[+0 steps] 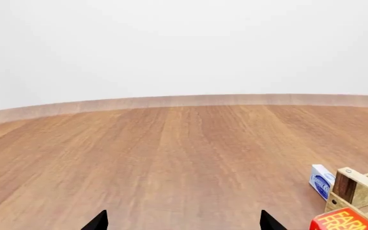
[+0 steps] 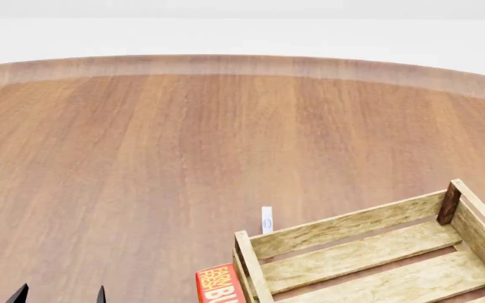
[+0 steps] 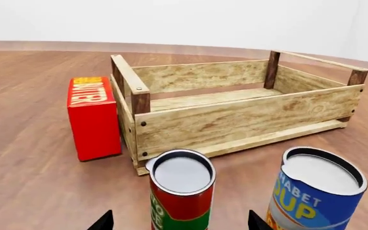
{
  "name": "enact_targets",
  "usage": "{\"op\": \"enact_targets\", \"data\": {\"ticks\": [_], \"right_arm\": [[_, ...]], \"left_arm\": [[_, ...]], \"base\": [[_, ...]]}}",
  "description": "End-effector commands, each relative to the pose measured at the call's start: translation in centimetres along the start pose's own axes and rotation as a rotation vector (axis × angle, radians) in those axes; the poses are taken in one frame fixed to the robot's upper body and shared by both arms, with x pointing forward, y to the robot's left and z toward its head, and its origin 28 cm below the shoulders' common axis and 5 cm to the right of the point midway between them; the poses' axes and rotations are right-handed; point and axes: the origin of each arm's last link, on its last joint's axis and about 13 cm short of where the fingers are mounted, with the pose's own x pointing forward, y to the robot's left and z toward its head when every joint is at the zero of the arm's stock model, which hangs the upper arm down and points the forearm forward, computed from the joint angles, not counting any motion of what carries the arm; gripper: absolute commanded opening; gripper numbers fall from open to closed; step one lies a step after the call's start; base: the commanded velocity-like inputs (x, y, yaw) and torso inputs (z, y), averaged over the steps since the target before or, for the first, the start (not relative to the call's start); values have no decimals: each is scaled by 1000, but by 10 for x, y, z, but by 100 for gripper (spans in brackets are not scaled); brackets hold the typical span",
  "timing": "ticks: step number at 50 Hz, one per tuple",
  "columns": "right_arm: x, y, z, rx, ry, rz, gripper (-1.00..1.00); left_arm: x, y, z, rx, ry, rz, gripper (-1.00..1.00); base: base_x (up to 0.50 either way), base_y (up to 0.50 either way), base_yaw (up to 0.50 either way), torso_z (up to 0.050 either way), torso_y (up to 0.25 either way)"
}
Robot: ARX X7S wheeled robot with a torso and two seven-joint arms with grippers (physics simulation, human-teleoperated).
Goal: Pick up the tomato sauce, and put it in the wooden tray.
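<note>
Two cans: tomato sauce point(image 3: 182, 194) stands upright just before the wooden tray point(image 3: 235, 120), near a blue can point(image 3: 315, 194).
Right gripper point(image 3: 180, 221): I hold it spread, straddling the sauce to grasp.
Left gripper point(image 1: 184, 221): spread, idle.
Surface: brown wood floor point(image 2: 184, 158), white wall.

Only the black fingertips of each arm show. The left end effector point(image 2: 60, 295) sits at the near left of the head view, tips spread apart and pointing away from the robot. The right end effector point(image 3: 180, 221) likewise has its two tips set wide apart, gripping nothing.
</note>
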Motion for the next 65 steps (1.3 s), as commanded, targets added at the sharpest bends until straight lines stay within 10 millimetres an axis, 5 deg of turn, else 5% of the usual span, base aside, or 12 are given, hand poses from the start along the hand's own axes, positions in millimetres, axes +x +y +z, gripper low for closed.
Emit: {"op": "enact_targets", "data": {"ticks": [1, 65], "right_arm": [[13, 1, -1, -22, 11, -2, 100], [51, 4, -23, -89, 81, -45, 100]], "left_arm": [[0, 0, 0, 2, 0, 1, 100], [0, 0, 0, 5, -2, -1, 100]], "base": [[0, 0, 0, 0, 0], [0, 0, 0, 0, 0]]}}
